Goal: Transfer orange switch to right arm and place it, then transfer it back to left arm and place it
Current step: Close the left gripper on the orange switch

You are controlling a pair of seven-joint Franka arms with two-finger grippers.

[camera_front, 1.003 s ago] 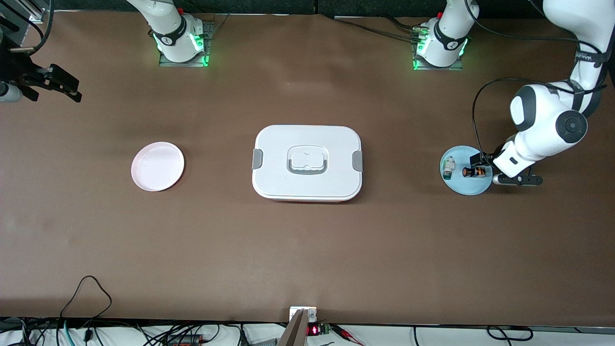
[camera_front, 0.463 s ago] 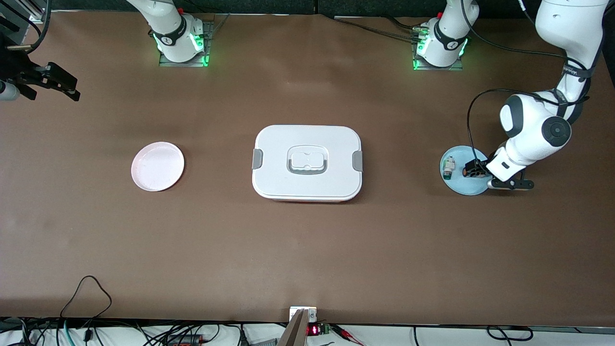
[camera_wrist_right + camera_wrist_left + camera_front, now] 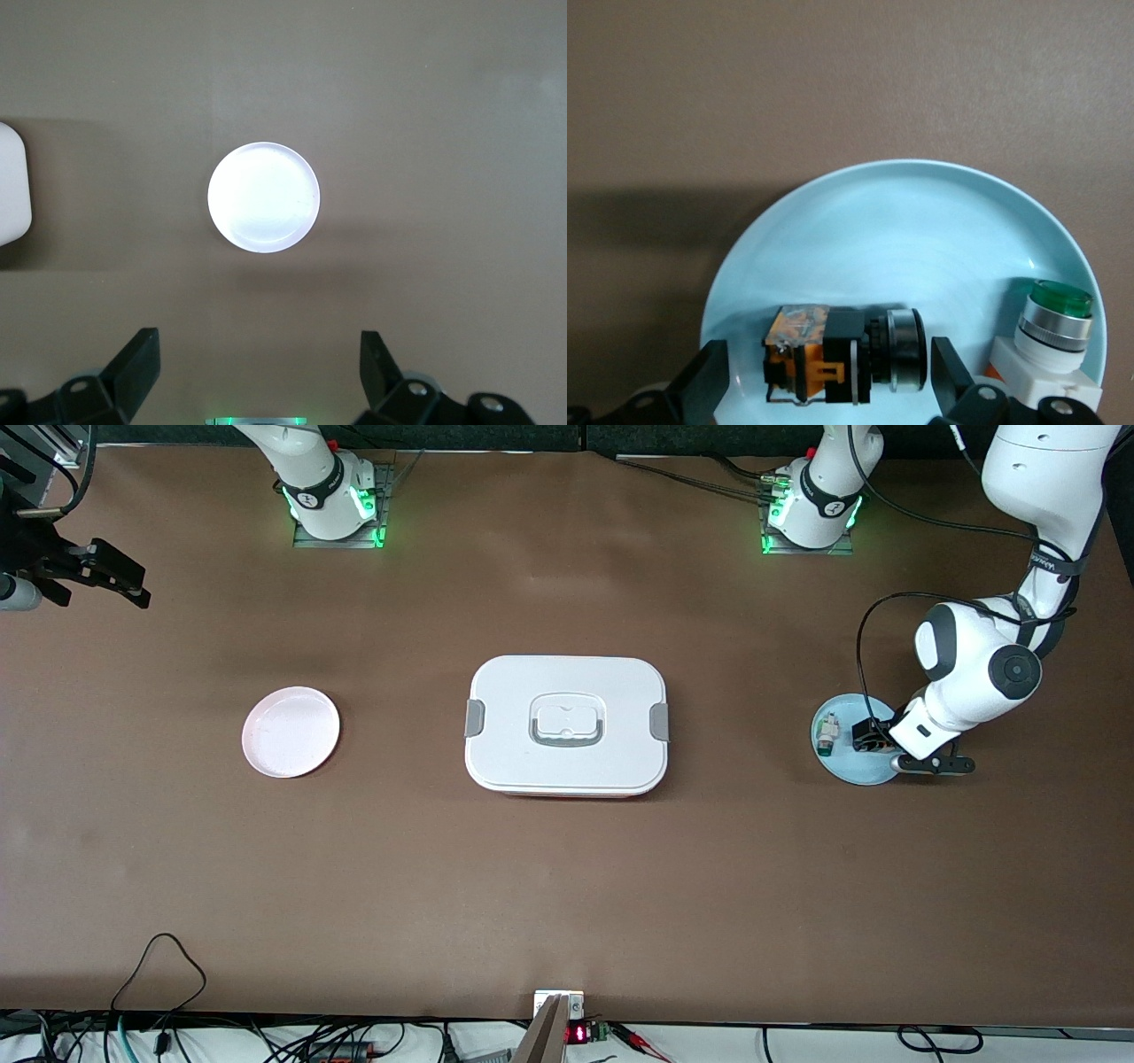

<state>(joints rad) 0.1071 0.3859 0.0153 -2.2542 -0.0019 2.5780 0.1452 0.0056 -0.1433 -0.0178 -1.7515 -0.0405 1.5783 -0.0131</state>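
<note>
1. The orange switch (image 3: 842,354) lies on its side on the pale blue plate (image 3: 921,230), at the left arm's end of the table.
2. The left gripper (image 3: 824,376) is low over that plate with its fingers (image 3: 709,376) spread wide apart, one on each side of the switch; neither finger touches it.
3. In the front view the left gripper (image 3: 873,735) and the wrist above it cover most of the switch.
4. A white-and-green button (image 3: 1050,332) sits on the same plate just beside the switch, toward the box; the two are apart.
5. The box (image 3: 567,724) stands in the middle of the table with its lid on, well apart from both plates.
6. A pink plate (image 3: 291,732) lies toward the right arm's end of the table, level with the box.
7. The right gripper (image 3: 257,372) waits high over the table near the right arm's end, its fingers (image 3: 137,367) spread apart and holding nothing; its camera looks down on the pink plate (image 3: 264,197) and one corner of the box (image 3: 13,186).
</note>
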